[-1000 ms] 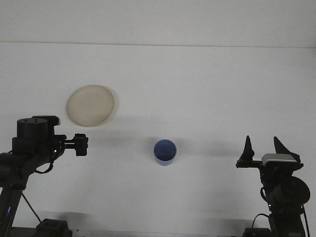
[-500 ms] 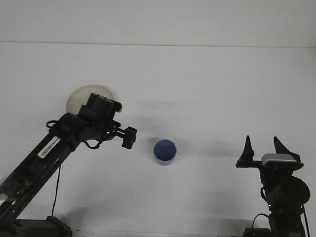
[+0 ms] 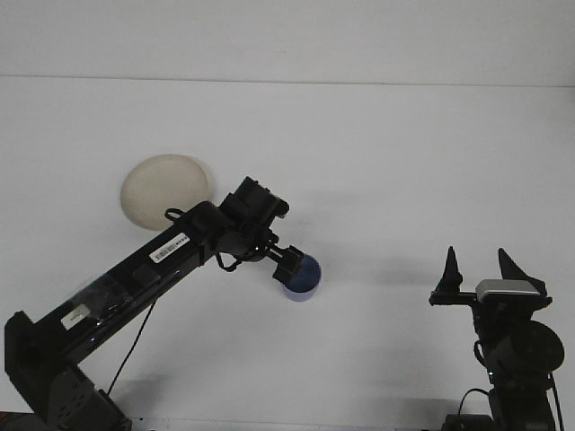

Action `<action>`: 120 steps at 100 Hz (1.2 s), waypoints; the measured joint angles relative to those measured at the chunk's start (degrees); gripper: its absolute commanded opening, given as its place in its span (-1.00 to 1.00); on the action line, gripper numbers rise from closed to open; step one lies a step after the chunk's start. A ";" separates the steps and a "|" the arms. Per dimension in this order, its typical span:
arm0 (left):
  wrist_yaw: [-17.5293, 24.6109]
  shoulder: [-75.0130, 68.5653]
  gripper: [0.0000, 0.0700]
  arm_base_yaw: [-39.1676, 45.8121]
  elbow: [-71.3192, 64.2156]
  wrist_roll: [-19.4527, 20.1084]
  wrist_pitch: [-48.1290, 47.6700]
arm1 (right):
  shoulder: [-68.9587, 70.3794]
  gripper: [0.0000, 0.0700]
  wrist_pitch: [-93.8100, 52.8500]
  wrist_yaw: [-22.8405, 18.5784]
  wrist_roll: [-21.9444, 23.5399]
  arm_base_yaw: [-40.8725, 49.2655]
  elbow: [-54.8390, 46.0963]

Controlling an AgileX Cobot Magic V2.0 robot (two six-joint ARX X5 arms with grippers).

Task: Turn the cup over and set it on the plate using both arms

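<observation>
Reaching further across the white table (image 3: 404,162), the left arm now stretches from the lower left until its pincer, the left gripper (image 3: 289,264), sits right over the blue cup (image 3: 302,278), where half a second ago it was short of it. Whether that pincer is wide or closed on the rim cannot be told, since it covers the cup's left edge. Behind the pincer, up and to its left, lies the beige plate (image 3: 160,187), bare. Well off to the pincer's right, the right gripper (image 3: 480,265) points upward, fingers spread wide, unmoved.
</observation>
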 measured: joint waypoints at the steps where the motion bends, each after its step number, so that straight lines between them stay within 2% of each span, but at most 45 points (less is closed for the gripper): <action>1: 0.00 0.24 0.62 -0.11 0.02 0.00 0.04 | 0.00 0.64 0.00 0.00 0.00 0.00 0.00; 50: 0.00 8.04 0.59 -0.83 0.09 0.00 2.23 | 0.00 0.64 0.00 0.00 0.02 0.00 0.00; 55: -0.02 8.57 0.48 -0.83 0.09 0.00 2.23 | 0.00 0.64 0.00 0.00 0.00 0.00 0.00; 60: 0.00 8.83 0.25 -0.83 0.09 0.00 2.25 | 0.00 0.64 0.00 0.00 0.02 0.00 0.00; 68: 0.00 8.90 -0.18 -0.87 0.09 0.02 2.54 | 0.00 0.64 0.00 0.00 0.00 0.00 0.00; 75: 0.00 8.90 -0.67 -0.94 0.09 0.02 2.67 | 0.00 0.64 0.00 0.00 0.00 0.00 0.00; 80: 0.00 8.90 -0.86 -1.01 0.09 0.07 2.60 | 0.00 0.64 0.00 0.00 0.00 0.00 0.00; 87: 0.00 8.90 -0.99 -1.07 0.09 0.31 2.60 | 0.00 0.64 0.00 0.00 0.00 0.00 0.00; 104: -0.02 8.90 -0.98 -1.46 0.20 0.63 2.21 | 0.00 0.64 0.00 0.00 0.00 0.00 0.00; 120: -0.70 8.92 -0.98 -1.42 4.07 1.70 -3.10 | 0.00 0.64 0.00 0.00 0.00 0.00 0.00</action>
